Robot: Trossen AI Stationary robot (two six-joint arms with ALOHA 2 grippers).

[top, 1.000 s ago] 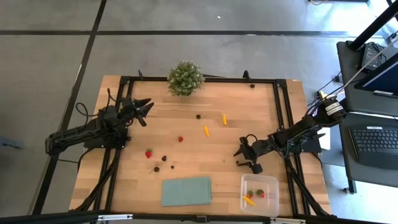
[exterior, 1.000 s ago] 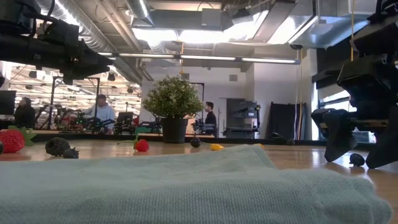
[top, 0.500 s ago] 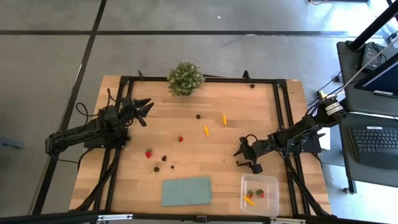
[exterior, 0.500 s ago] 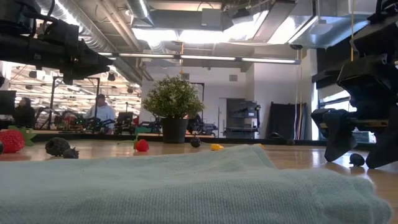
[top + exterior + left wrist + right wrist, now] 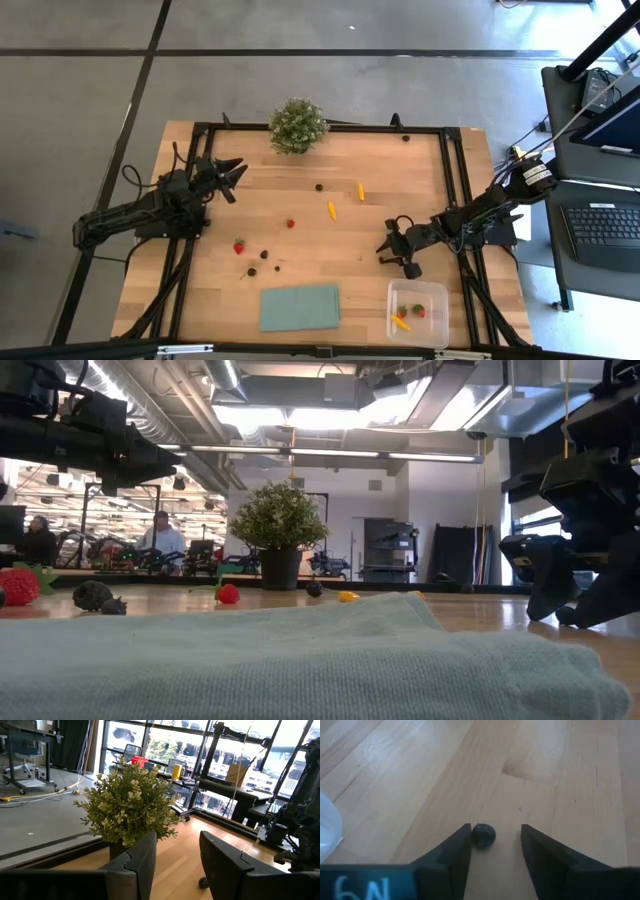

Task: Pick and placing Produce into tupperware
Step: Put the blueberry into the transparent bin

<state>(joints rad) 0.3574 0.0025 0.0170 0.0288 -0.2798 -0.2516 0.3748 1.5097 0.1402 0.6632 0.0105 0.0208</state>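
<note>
Between the two dark fingers of the right gripper [image 5: 492, 845] sits a small dark round berry [image 5: 483, 835], close against one finger with a gap remaining to the other, so the jaws stand partly open around it and have no firm hold yet; the berry rests on the pale wooden table [image 5: 410, 785]. In the high view this gripper [image 5: 401, 255] is low over the table's right side, just up-table of the small clear plastic tupperware box [image 5: 436, 291], which already holds a few red and yellow-orange pieces. The berry looks light, hard-skinned and round, so I judge it will roll or squirt sideways if the fingers meet it off-centre; the sensible hold is across its widest middle, pressed gently (a hard squeeze could pop it loose). Farther out, the rest of the produce lies scattered: two yellow-orange elongated pieces [image 5: 332, 210] near the table's centre, a dark berry [image 5: 319, 186] above them, a small red strawberry [image 5: 291, 223], a larger red strawberry with a green top [image 5: 239, 245] and a cluster of dark berries [image 5: 264, 262] toward the left. The flat pale-green cloth [image 5: 300, 306] lies at the near edge and the bushy green potted plant [image 5: 297, 125] at the far edge. The left gripper [image 5: 232, 176] waits raised over the left side, fingers parted with nothing between them.
</note>
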